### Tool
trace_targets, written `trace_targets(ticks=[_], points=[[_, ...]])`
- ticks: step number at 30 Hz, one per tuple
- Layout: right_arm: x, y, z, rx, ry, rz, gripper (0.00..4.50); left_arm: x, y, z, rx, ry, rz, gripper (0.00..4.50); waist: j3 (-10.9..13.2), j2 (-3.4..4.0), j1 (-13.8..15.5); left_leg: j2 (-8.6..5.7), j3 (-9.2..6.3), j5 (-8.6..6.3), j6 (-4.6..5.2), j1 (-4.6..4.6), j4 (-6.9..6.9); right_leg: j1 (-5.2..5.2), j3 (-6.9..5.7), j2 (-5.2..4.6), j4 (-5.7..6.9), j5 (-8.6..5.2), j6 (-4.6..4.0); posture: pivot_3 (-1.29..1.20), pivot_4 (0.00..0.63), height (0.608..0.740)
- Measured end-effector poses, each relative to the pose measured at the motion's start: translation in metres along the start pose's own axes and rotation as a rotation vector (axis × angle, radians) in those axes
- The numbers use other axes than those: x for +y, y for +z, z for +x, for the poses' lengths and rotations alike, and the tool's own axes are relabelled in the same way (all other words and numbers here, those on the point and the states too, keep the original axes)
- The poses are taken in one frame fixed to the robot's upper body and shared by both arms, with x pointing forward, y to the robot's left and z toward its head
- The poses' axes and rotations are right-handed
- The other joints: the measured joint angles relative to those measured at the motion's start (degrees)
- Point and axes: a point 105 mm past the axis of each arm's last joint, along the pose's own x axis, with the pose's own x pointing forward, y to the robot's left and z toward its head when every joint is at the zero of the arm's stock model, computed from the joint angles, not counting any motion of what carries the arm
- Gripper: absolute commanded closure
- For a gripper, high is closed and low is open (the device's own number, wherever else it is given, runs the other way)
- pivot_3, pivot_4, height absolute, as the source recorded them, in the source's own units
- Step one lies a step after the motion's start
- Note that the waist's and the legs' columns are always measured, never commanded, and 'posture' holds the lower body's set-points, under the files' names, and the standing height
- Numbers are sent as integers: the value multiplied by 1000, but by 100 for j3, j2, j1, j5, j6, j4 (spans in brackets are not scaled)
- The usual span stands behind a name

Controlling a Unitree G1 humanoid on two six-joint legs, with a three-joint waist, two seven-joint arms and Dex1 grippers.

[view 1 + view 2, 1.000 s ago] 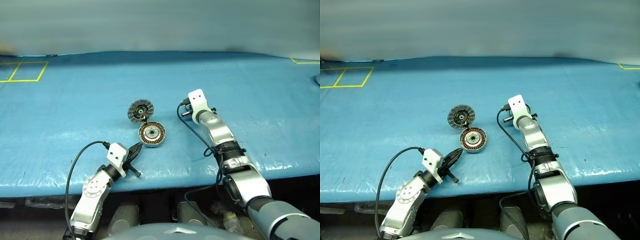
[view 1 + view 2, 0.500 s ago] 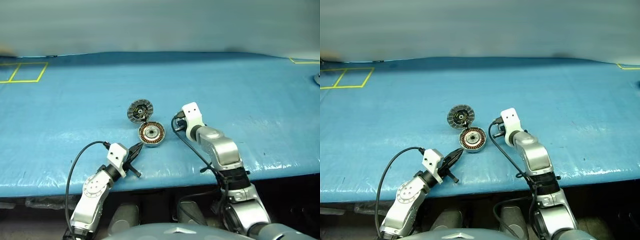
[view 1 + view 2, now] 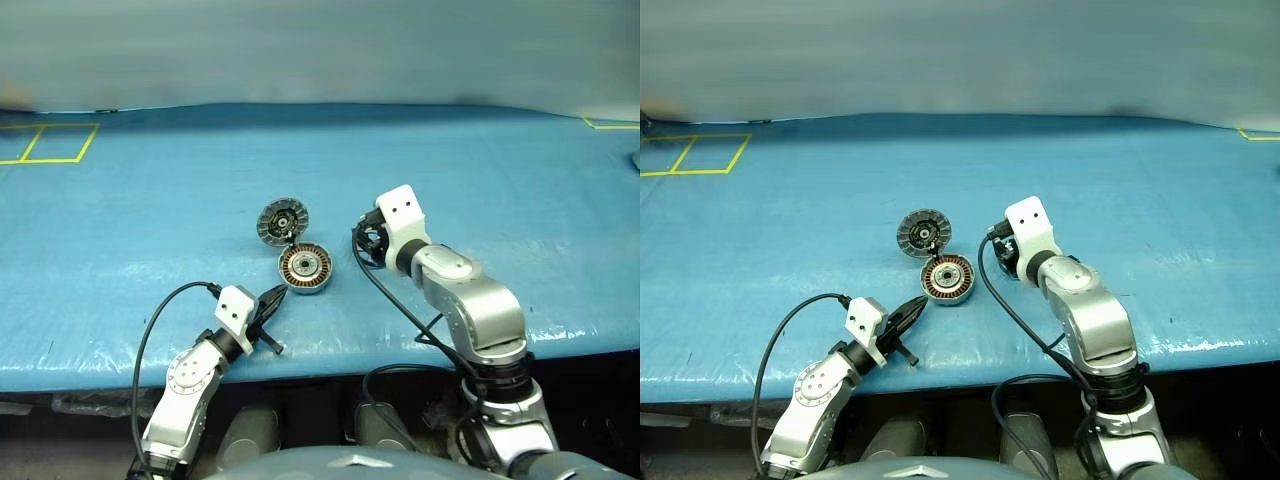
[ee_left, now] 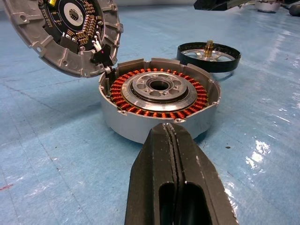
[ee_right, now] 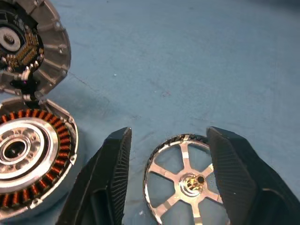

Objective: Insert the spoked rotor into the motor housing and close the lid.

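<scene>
Looking down from the head camera, you have the motor housing (image 3: 304, 268) open on the blue table cover (image 3: 520, 190), copper windings exposed, with the lid (image 3: 281, 221) touching its far edge and tipped back, ribbed inner face showing. Your left gripper (image 3: 272, 297) sits just short of the housing's near side. Your right gripper (image 3: 368, 243) hangs just to the right of the housing; from this view you cannot tell how wide its fingers stand.

In the left wrist view, your left fingers (image 4: 161, 176) are pressed fully together and hold nothing. The housing (image 4: 159, 105) lies directly ahead of them, and the spoked rotor (image 4: 208, 50) rests flat on the cover just beyond it, brass hub pointing up. The raised lid (image 4: 63, 33) leans over the housing's rim.

In the right wrist view, your right fingers (image 5: 115, 161) are spread apart and straddle the rotor (image 5: 180, 180) without touching it, so nothing is gripped. The housing (image 5: 33, 161) lies just beside.

Judgement: you are at the pick-up step, insertion and lid closing not yet done. The next move calls for lowering over the rotor's black rim, closing squarely, then centring it above the windings.

No brand, label or legible writing is visible on any part.
</scene>
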Motion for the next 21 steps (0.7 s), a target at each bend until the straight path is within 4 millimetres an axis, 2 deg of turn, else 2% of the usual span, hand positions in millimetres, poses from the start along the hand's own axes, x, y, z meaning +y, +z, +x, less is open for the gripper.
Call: trace_targets(ticks=[4,10,21], points=[[13,-25,-1,76,47,-219,1922,0,2,2,-6,-5,4,4500,3,1,-16,1,4,0,0,-2,1,-3,-1,-1,1,-1,1,0,150,740],[28,-30,1,39,99,-452,1922,-1,1,2,-3,-10,1,4500,5,-4,0,6,0,2,-3,-2,8,2,-9,-2,1,-17,27,0,150,740],[20,-47,13,69,77,-596,1922,0,-2,3,6,-9,-3,4500,10,-15,11,4,-2,1,-3,-2,9,3,-9,-4,-2,-9,18,0,150,740]])
